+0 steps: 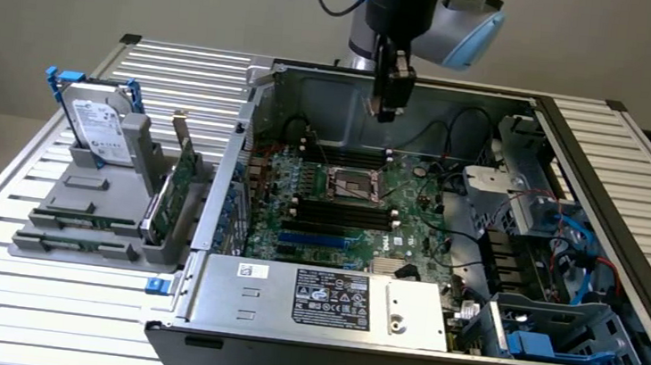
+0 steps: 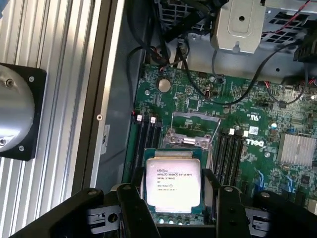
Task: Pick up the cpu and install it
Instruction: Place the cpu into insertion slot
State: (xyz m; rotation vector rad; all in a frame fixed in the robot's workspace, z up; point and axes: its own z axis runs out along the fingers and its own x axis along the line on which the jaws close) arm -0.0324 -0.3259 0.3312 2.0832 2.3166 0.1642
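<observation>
Over motherboard [image 1: 417,232] inside open computer case [image 1: 322,101], claw [image 1: 386,114] grips cpu [image 2: 173,181] by two opposite edges, well above empty socket [image 2: 193,131]. Likely light, stiff, fragile; smooth thin rim may slip, so hold on green edges, never underside contacts.

cpu [image 2: 172,183] silvery top, green edge; motherboard [image 2: 198,101] green; tool [image 2: 182,201] black; table [image 2: 64,74] ribbed silver-white.

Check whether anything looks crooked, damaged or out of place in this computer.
Nothing stands out. The silvery-white square cpu is held straight in the black gripper over the green motherboard, near its open metal-framed socket, with no visible damage.
</observation>
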